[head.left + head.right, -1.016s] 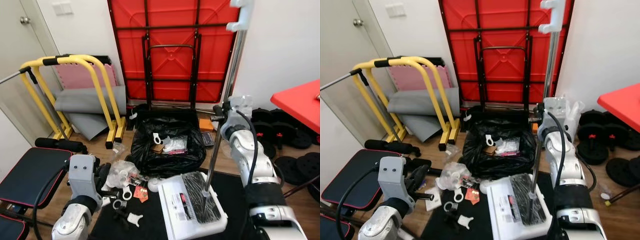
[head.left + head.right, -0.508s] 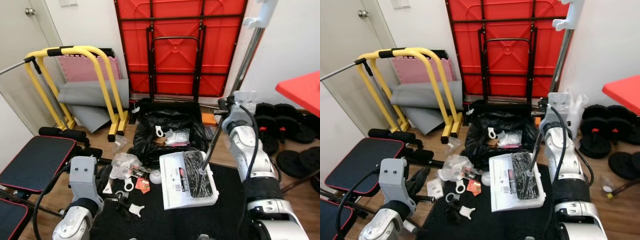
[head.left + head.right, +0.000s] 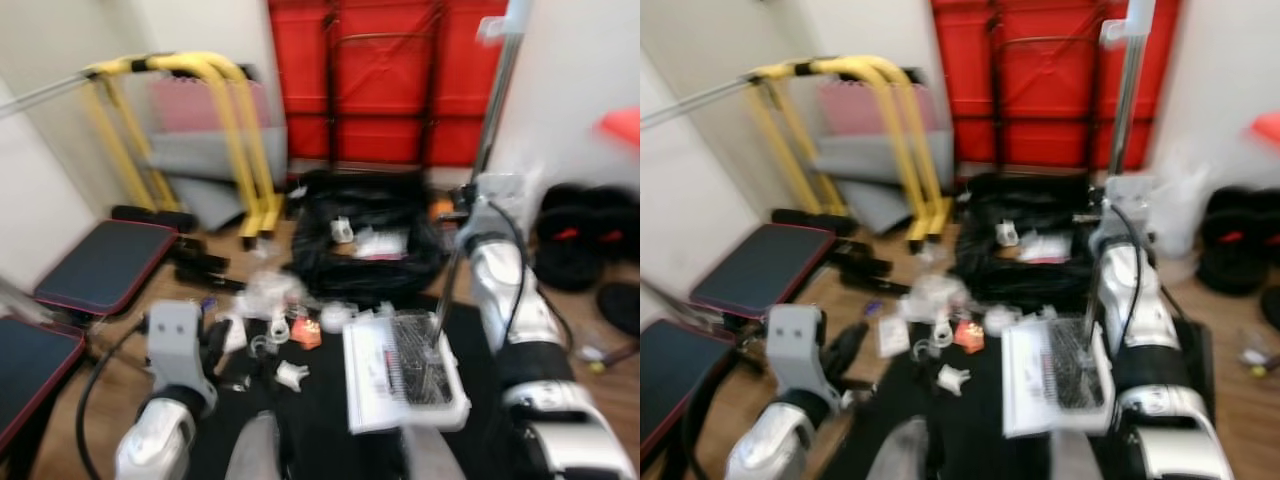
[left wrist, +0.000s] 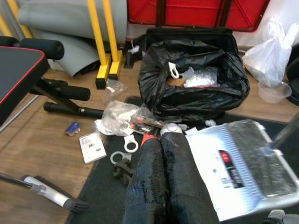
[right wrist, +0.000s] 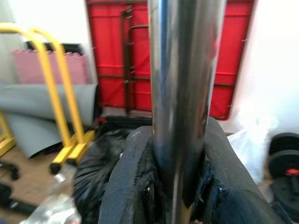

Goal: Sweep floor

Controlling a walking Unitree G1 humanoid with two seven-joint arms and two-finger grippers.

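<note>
Dustpan (image 3: 405,372) holds dark debris; right hand (image 5: 175,186) clamps its pole (image 5: 182,93).

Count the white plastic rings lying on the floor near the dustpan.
2 that I can make out: one ring on the black mat by the torn packaging, one ring at the black mat's edge. More may hide under the litter.

A yellow frame (image 3: 215,110) stands beside a weight bench (image 3: 95,265).
</note>
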